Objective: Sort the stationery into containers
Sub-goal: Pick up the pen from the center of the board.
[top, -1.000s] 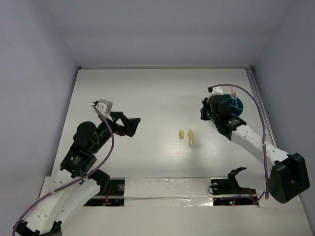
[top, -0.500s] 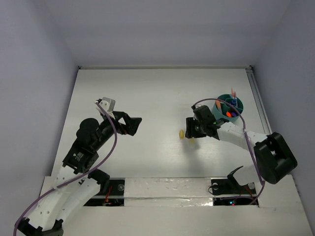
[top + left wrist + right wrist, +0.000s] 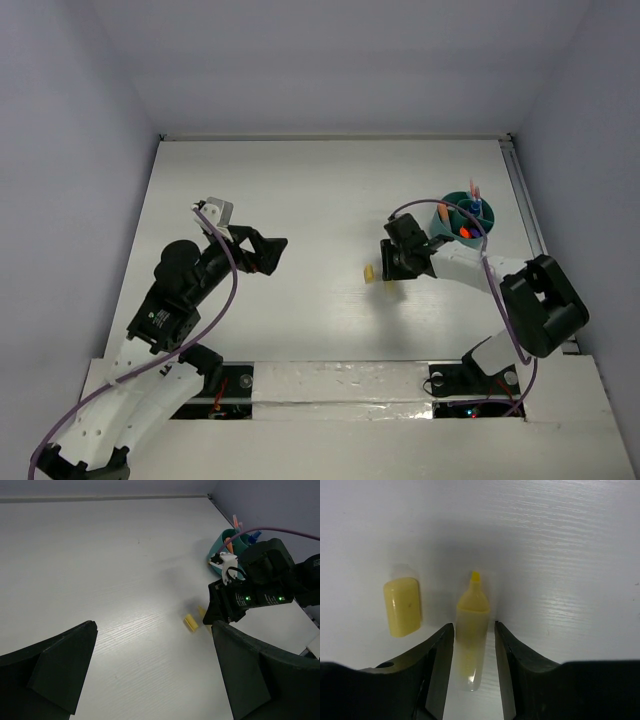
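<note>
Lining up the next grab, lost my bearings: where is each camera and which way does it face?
Top external: above, behind the bases, looking down on the table; both arms show.
Left wrist: looks across at the right gripper; own fingers frame it.
Right wrist: looks down on the yellow marker between its fingers.
Shared: the yellow cap in all.

A white table (image 3: 300, 190) with a faint wood grain runs from the near edge to the back wall (image 3: 330, 60). The back, left wall (image 3: 60, 200) and right wall (image 3: 600, 150) make 3 plain, pale lavender sides. A thin metal rail (image 3: 524, 200) runs along the table's right edge. Across the near edge lies a white strip (image 3: 340, 385) with 2 dark openings.
</note>
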You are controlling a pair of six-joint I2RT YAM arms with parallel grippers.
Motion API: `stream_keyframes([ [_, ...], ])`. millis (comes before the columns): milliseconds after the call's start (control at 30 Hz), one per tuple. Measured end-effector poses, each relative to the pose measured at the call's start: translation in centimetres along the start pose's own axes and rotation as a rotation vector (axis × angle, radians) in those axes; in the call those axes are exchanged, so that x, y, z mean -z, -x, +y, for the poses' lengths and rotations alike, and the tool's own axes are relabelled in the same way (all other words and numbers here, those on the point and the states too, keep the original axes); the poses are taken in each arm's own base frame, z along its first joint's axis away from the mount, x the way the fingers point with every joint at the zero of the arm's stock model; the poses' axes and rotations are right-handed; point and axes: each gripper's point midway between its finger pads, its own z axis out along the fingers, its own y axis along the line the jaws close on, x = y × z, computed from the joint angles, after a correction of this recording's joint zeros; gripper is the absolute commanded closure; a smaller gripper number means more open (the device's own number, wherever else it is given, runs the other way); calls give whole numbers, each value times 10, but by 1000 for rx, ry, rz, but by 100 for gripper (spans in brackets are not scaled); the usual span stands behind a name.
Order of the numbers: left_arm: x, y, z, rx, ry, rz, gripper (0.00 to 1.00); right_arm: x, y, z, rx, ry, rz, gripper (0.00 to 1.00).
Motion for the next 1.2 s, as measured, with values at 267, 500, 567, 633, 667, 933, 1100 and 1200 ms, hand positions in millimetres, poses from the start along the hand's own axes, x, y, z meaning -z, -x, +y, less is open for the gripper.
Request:
stream_keyframes([
  [267, -2, -3, 1, 1, 3, 12, 1, -3, 3, -3, 12, -73, 24, 66],
  [500, -4, -6, -1, 4, -11, 30, 1, -5, 7, -6, 0, -114, 16, 91],
  [567, -5, -7, -3, 5, -24, 35, 1, -3, 9, -10, 0, -131, 4, 93],
  [633, -5, -8, -6, 8, -39, 40, 1, 5, 15, -10, -4, -132, -23, 93],
  [667, -5, -9, -7, 8, -47, 42, 1, 11, 21, -8, -9, -122, -49, 93],
  [933, -9, -14, -19, 11, -116, 74, 6, 84, 109, 72, -68, 256, -375, 93],
  [1100, -15, -24, -19, 19, -127, 116, 6, 111, 147, 155, -53, 520, -471, 93],
  [1200, -19, -28, -17, 23, -122, 137, 6, 115, 155, 200, -50, 662, -472, 93],
])
